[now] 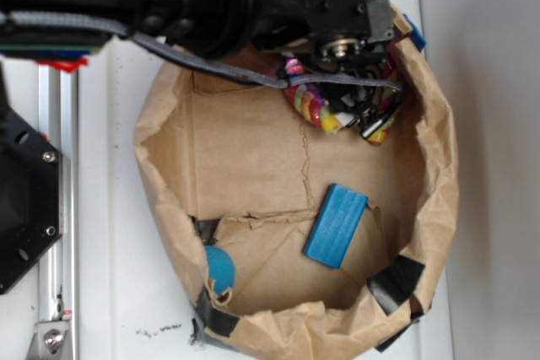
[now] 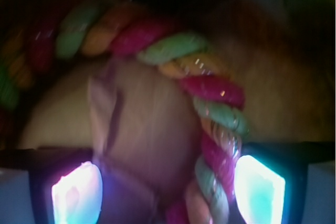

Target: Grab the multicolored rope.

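White table with a brown paper bag, multicolored rope curled inside at 1 o'clock, blue block near 5 o'clock, open pincer down around the rope, likely only needing to squeeze shut, then lift.

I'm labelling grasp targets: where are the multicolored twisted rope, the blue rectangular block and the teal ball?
multicolored twisted rope (image 2: pixel 212 90): wrist view, on a red strand mid-rope.
blue rectangular block (image 1: pixel 337 225): exterior view, middle of its top face.
teal ball (image 1: pixel 220 269): exterior view, its visible centre.
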